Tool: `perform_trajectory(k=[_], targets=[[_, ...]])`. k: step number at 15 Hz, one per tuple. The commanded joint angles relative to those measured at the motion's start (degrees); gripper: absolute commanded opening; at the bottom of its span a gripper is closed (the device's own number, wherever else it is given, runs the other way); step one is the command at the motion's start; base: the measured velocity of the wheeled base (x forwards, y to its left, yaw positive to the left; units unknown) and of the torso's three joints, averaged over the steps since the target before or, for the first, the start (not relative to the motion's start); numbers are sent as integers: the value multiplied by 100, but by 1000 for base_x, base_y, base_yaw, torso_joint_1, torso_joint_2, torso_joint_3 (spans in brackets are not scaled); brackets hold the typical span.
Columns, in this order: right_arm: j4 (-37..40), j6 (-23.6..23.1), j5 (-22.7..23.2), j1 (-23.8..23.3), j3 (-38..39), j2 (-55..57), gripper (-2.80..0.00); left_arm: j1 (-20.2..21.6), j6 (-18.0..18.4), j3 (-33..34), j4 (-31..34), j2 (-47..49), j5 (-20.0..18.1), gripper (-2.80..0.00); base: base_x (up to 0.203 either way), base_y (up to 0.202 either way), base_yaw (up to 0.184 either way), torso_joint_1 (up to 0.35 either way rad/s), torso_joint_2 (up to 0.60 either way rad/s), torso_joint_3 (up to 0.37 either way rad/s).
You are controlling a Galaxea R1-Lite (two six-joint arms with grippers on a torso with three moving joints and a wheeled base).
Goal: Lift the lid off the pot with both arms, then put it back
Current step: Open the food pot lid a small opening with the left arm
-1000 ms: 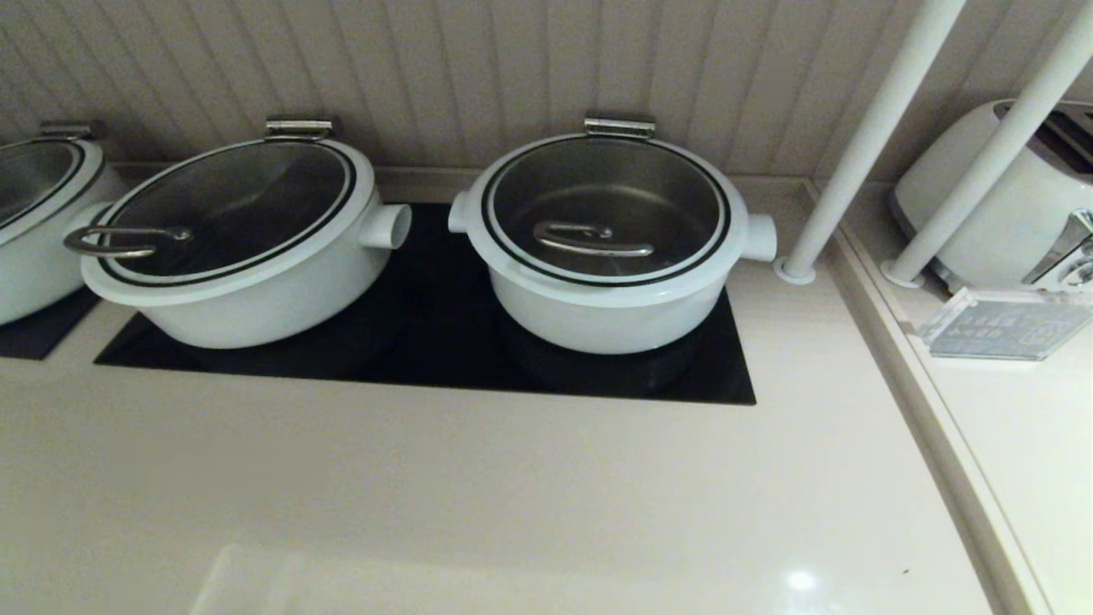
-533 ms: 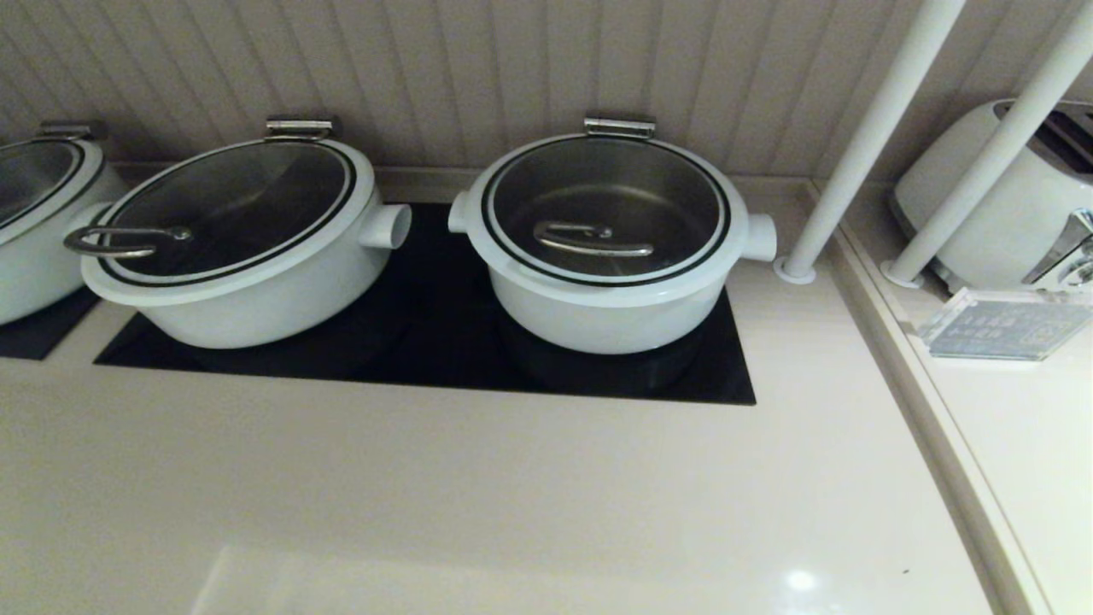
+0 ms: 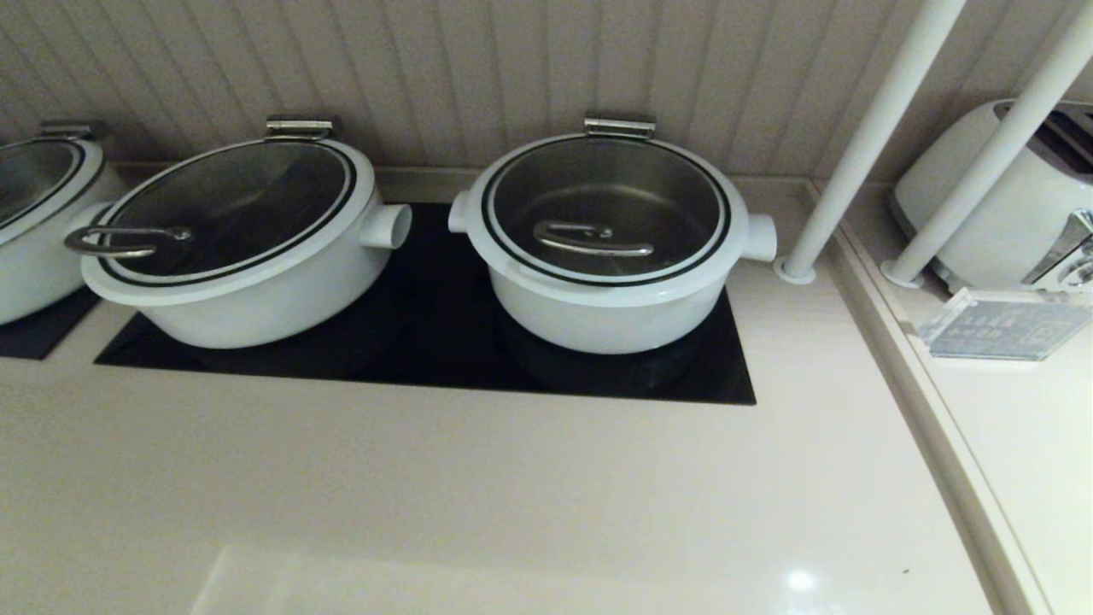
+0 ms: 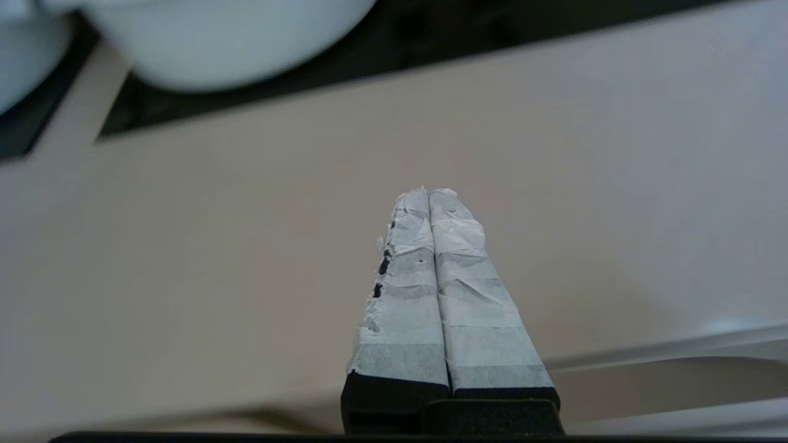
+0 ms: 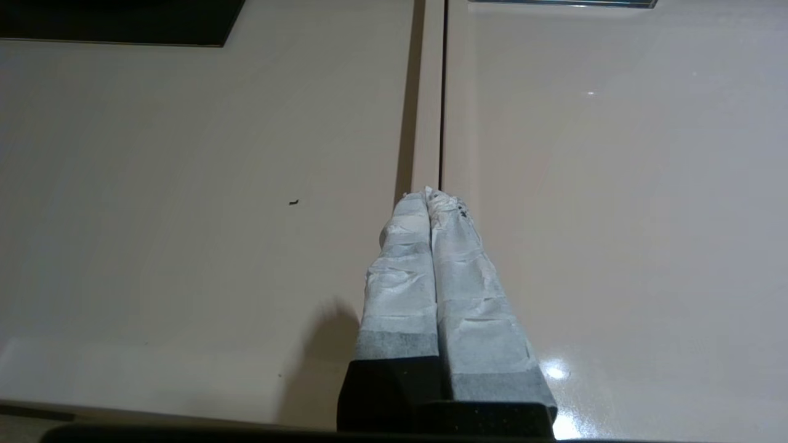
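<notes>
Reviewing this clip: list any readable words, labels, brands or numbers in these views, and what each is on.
No text can be read in any view.
The clear acrylic sign beside the toaster carries rows of print, too small and blurred to read.
The pot, the lid, the wider pot and the counter show no markings.
The left gripper and right gripper, fingers taped, carry no lettering.
</notes>
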Motion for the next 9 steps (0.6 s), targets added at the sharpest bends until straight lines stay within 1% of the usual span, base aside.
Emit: perform_trajectory(k=[1, 3, 6, 7, 9], targets=[[0, 0, -4, 2, 0, 7, -280, -1, -44, -570, -14, 871, -336, -280, 0, 0, 0, 0, 0, 0], [0, 0, -4, 2, 0, 7, -280, -3, -96, -1257, -106, 1902, -630, -280, 0, 0, 0, 0, 0, 0], [0, 4, 4, 2, 0, 7, -280, -27, -179, -2346, -769, 3646, -968, -280, 0, 0, 0, 0, 0, 0], [0, -15, 4, 2, 0, 7, -280, -93, -233, -2726, -1000, 4164, -1100, -280, 0, 0, 0, 0, 0, 0], [0, -18, 5, 2, 1, 7, -280, -465, -462, -3393, -1293, 5010, -1289, -280, 0, 0, 0, 0, 0, 0]])
